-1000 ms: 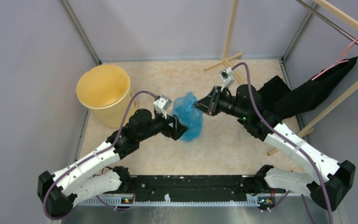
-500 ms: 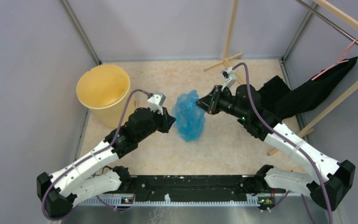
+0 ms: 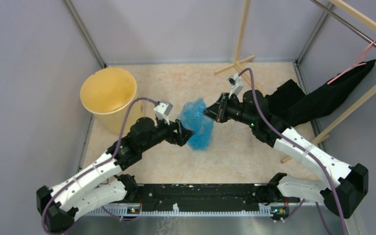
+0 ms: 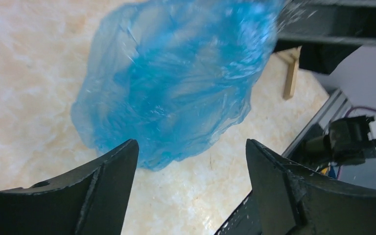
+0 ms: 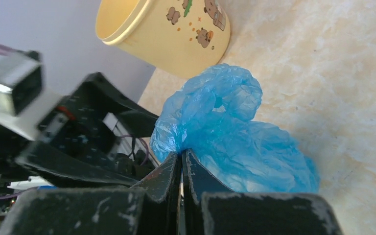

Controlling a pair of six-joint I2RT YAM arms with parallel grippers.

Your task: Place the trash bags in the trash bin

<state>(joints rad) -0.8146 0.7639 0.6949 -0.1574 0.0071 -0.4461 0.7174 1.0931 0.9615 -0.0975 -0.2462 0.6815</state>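
Though L end effector [image 4: 191, 147] agape by trash bag [image 5: 235, 142], R end effector [image 5: 182, 154] clenched on it.

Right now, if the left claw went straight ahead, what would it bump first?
The blue trash bag. It sits straight ahead of the open left claw, pinched by the right claw. How near is unclear.
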